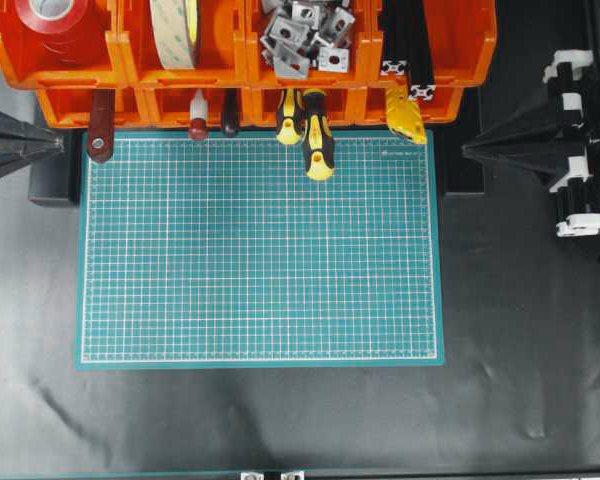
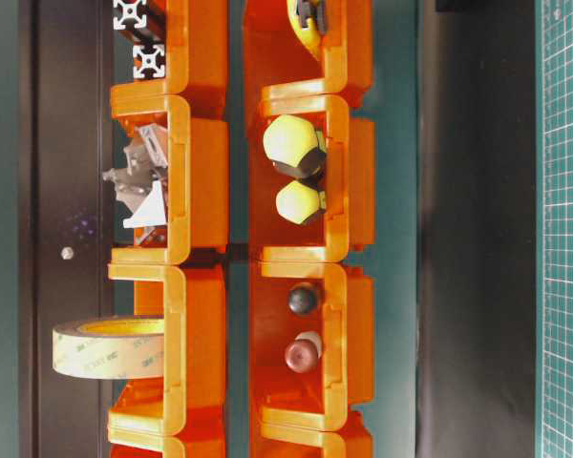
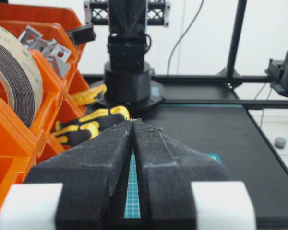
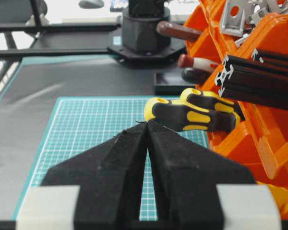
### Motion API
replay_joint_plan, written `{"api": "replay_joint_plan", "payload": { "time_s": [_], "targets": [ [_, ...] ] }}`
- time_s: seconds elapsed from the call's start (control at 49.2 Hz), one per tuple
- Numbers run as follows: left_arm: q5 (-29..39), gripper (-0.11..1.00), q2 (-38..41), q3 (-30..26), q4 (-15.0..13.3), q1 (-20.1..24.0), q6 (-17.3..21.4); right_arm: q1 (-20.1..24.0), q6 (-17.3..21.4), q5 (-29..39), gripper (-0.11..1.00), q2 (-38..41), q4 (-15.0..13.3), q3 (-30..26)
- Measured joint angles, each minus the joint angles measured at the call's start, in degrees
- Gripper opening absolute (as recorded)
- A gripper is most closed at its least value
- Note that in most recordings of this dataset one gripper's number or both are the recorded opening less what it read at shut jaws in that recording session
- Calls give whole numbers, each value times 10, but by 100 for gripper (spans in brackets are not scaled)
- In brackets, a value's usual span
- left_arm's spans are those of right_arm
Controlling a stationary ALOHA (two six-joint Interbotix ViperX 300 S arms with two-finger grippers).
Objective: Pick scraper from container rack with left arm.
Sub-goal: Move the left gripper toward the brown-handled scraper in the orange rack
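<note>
Black counter (image 1: 280, 420) filled the near part of the overhead view, with a green cutting mat (image 1: 260, 250) on it that had nothing lying on its open grid. Both arms were parked off to the sides: the left hand (image 3: 133, 123) had its fingers pressed together on nothing, and the right hand (image 4: 145, 125) was the same, closed and carrying nothing.

At the far edge sat the container rack (image 1: 70, 60), two rows of orange bins. The scraper (image 1: 101, 125) was in the leftmost near-row bin, with its reddish-brown handle sticking out over the mat's far-left corner, ringed hole at the tip. To its right were a red-knobbed tool (image 1: 198, 122) and then the yellow-and-black screwdrivers (image 1: 316, 135).

So I'd say the pick hadn't started yet, still the approach step. Next the left hand would probably need to spread its fingers, swing toward that protruding handle, and line up across it without bumping the bin lip.
</note>
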Motion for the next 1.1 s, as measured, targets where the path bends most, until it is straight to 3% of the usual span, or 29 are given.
{"api": "replay_joint_plan", "payload": {
  "time_s": [0.061, 0.142, 0.244, 0.427, 0.57, 0.773, 0.854, 0.936, 1.098],
  "targets": [
    [5, 9, 2, -2, 4, -1, -2, 0, 4, 1, 4, 0, 1, 0],
    [60, 0, 4, -18, 20, -9, -6, -1, 14, 0, 0, -1, 11, -5],
    [124, 0, 2, -53, 25, -18, 3, -2, 40, 1, 0, -2, 32, -11],
    [261, 0, 2, -140, 30, -35, 64, -2, 71, 25, 0, -7, 35, -16],
    [404, 0, 21, -219, 30, -42, 109, -2, 72, 48, 0, -15, 36, -17],
    [642, 0, 99, -318, 60, -83, 115, -2, 74, 67, 0, -24, 37, -19],
    [705, 0, 133, -341, 96, -109, 107, -2, 74, 73, 0, -25, 38, -20],
    [758, 0, 167, -359, 153, -136, 79, -2, 75, 77, 0, -26, 39, -20],
    [867, 0, 213, -376, 339, -216, -50, -2, 75, 79, 0, -26, 39, -19]
  ]
}}
